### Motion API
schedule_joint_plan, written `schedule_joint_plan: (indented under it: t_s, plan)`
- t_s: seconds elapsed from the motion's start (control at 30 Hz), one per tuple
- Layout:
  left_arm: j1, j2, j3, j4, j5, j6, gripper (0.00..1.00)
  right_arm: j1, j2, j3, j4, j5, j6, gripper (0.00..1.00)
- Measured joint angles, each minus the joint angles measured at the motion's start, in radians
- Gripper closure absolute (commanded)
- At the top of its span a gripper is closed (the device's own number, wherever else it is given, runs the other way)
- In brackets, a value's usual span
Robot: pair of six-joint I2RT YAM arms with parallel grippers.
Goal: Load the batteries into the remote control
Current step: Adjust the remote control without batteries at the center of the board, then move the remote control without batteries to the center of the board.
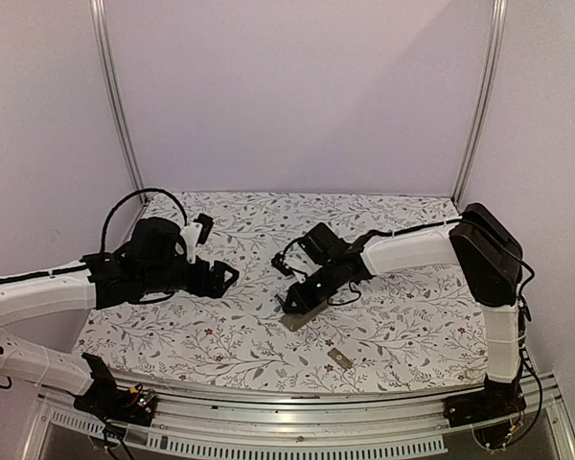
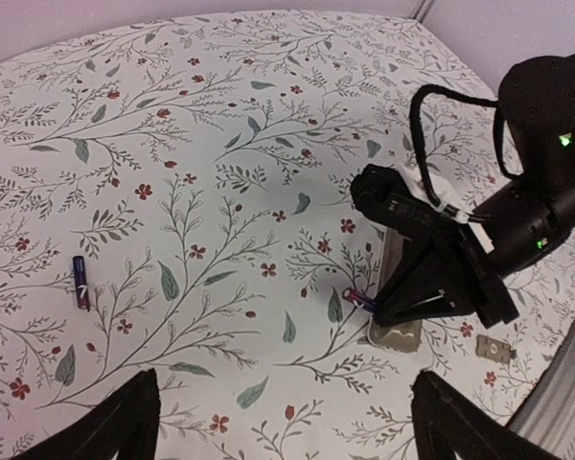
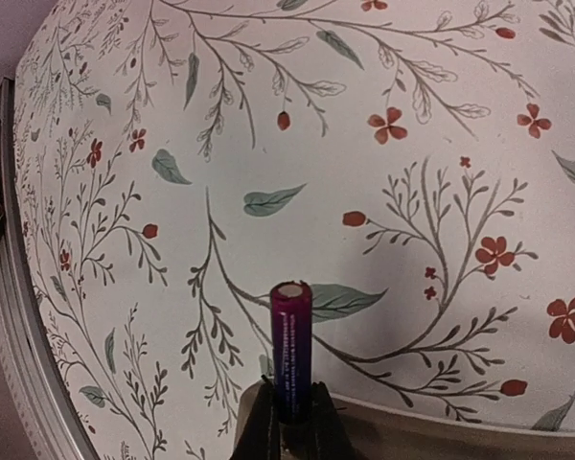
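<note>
So the right tool [image 3: 292,422] has its jaws pinched narrow on one battery [image 3: 291,335]. It grips the rear end, and most of the purple-black cylinder sticks out straight past the fingertips. The free end is pale and flat, and it sits low over the bench [image 1: 402,326], though I can't tell if it touches down.

The remote control [image 2: 396,333] lies right underneath that tool, tan-grey back facing up, with one end poking out just behind the fingertips. In the left wrist view the held battery sits right beside the remote's long edge, near that end. I can't make out the recess from here because the tool covers it.

The second battery [image 2: 80,281] lies flat on the floral cloth. It's out ahead of the left tool [image 1: 222,278] and off to its left, well apart from the right tool and the remote. The little grey cover piece [image 2: 495,349] lies on the bench between the right tool and the near edge, touching nothing. Nothing sits between the left tool and that loose battery.

As for pose, the right arm comes up from its base, and its forearm stretches across toward the middle with the wrist pitched steeply down. The left arm is folded, with its forearm out over the left side of the bench. Its tool is raised and aimed toward the right one, with the fingers [image 2: 125,422] spread wide and nothing in them.
</note>
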Motion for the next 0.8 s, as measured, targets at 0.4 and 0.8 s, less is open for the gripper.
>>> schedule_joint_plan:
  t_s: [0.4,0.8]
  plan:
    - [-0.122,0.385,0.133,0.035,0.094,0.159,0.00,-0.187,-0.080,0.147,-0.150,-0.054,-0.140,1.00]
    - [-0.273,0.808,0.455,0.052,-0.023,0.274,0.00,-0.317,-0.345,-0.055,-0.238,0.071,-0.216,1.00]
